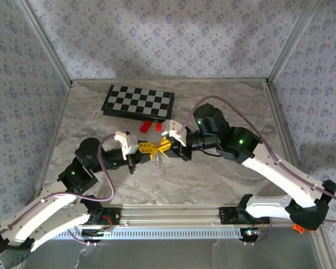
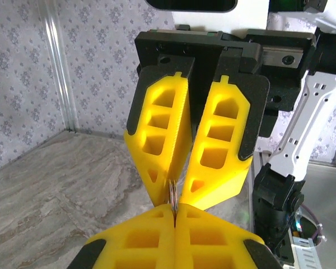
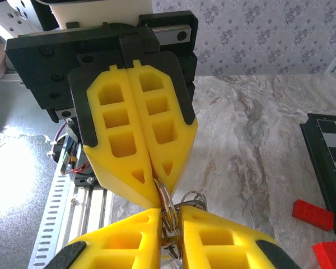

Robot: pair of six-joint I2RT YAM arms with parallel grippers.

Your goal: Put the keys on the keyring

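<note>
1. Left pincer [image 3: 154,189] is clenched, its yellow tips nipping an edge of the keyring [image 3: 167,203]. Right pincer [image 2: 172,195] meets it tip to tip from the opposite side, its fingers drawn in to a narrow gap with the ring's metal between them, so it appears to be grasping the same bundle.
2. Both hold their catch above the marbled table [image 1: 224,168], near its middle.
3. A black-and-white chessboard [image 1: 139,102] lies at the far side, untouched.
4. Two red blocks [image 1: 151,126] sit just in front of it, apart from the work.
5. Thin wire loops of the keyring poke out beside the right pincer's fingers; a pale tangle hangs below the joined tips.
6. I cannot pick the keys out from that metal.
7. Judgement: this looks like the threading step. Next, one pincer should hold firm while the other works a key along the coil, in small, steady moves.
8. No writing or brand is legible.
</note>
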